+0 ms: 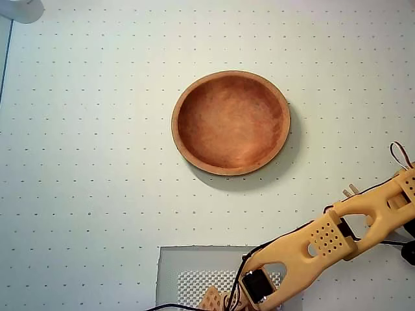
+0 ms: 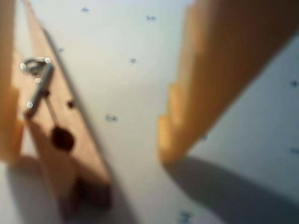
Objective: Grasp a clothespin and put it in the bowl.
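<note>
In the wrist view the clothespin (image 2: 56, 135) lies on the white dotted table, its metal spring (image 2: 37, 70) showing. It sits between my fingers, close against the left finger (image 2: 7, 116); the right finger (image 2: 210, 79) stands well apart from it. My gripper (image 2: 88, 149) is open and low over the table. In the overhead view only the clothespin's prong tips (image 1: 351, 190) stick out from under the yellow arm (image 1: 327, 236), which hides the fingers. The bowl (image 1: 178, 123) stands empty mid-table, up and left of the clothespin.
A grey mat with a mesh patch (image 1: 188, 272) lies at the bottom edge by the arm's base. A white object (image 1: 19, 10) sits in the top left corner. Black cables run along the arm.
</note>
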You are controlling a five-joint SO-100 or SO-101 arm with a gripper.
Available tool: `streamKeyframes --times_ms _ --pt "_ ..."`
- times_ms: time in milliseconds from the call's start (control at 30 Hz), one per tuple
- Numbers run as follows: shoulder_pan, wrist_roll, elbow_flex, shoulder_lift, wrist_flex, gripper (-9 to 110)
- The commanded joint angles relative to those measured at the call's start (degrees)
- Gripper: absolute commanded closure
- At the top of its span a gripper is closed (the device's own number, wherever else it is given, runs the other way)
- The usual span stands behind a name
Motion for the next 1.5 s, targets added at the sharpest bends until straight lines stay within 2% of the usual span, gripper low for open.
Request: streamKeyframes --times_ms 0,167,433,767,1333,1467 --pt "-0.5 -3.6 -2.6 0.9 -0.4 83" --pt "-0.3 -3.3 -2.1 0.8 -0.4 93" --pt "-0.4 3.3 -2.1 0.8 -0.4 104" --pt "-0.2 4.1 -0.8 3.2 -0.2 105" --pt "-6.6 4.2 17.8 41.5 -0.2 105" --pt "-10.1 8.9 19.9 49.6 -0.2 105"
